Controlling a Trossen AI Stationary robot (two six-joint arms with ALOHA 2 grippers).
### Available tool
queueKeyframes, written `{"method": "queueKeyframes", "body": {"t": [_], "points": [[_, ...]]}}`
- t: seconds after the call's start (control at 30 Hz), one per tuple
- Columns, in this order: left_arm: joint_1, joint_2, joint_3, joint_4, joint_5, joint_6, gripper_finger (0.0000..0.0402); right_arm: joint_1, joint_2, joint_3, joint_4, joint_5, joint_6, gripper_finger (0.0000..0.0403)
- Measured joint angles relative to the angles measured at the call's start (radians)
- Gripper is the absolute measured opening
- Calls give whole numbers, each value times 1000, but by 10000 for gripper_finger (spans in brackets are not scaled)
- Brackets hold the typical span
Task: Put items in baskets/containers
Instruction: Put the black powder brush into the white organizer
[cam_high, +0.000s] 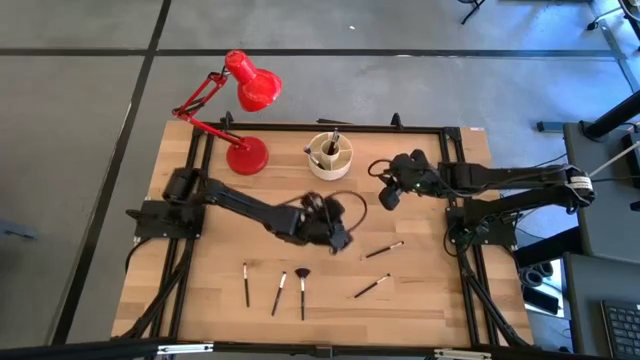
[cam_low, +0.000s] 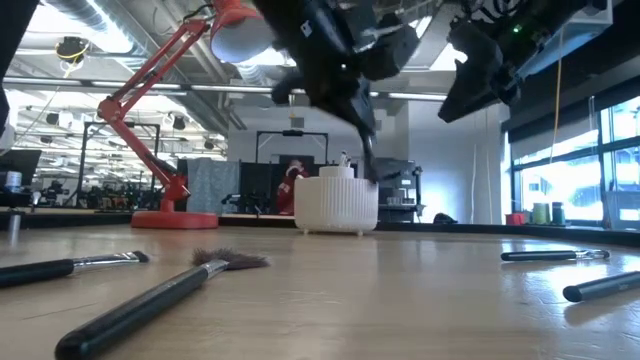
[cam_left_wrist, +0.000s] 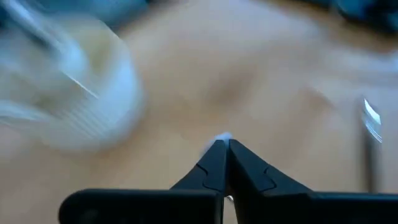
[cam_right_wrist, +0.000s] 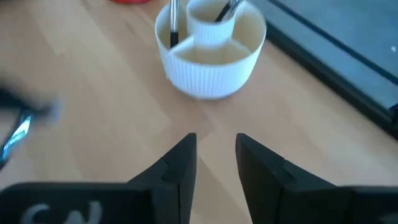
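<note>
Left end effector (cam_left_wrist: 222, 148), fingers pressed together with a barely visible pale sliver, hovers near the blurred organiser (cam_left_wrist: 74, 93).

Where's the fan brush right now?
In the high view, the fan brush lies on the table's near edge, left of centre, rightmost of three brushes there, beside a thin brush and just in front of the left tool.

Organiser (cam_high: 330, 156) right of lamp (cam_high: 245, 120), five brushes (cam_high: 302, 292) on table (cam_high: 420, 300) before them
</note>
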Motion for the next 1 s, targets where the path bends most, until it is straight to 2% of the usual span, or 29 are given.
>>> {"method": "queueKeyframes", "body": {"t": [0.17,0.27,0.5,0.63,0.83,1.0], "points": [[56,-66,0,52,-236,123,7,37,0,-4,-74,1,65,112],[101,-76,0,152,-290,229,7,66,0,-4,-108,18,100,112],[243,-68,0,410,-287,523,7,151,-1,-17,-167,129,194,112],[339,-67,1,511,-238,650,7,195,-1,-42,-207,131,259,112],[442,-66,-12,504,-213,682,7,237,-2,-58,-219,132,328,112],[435,-65,-38,460,-221,613,8,267,-2,-71,-220,132,341,112]]}}
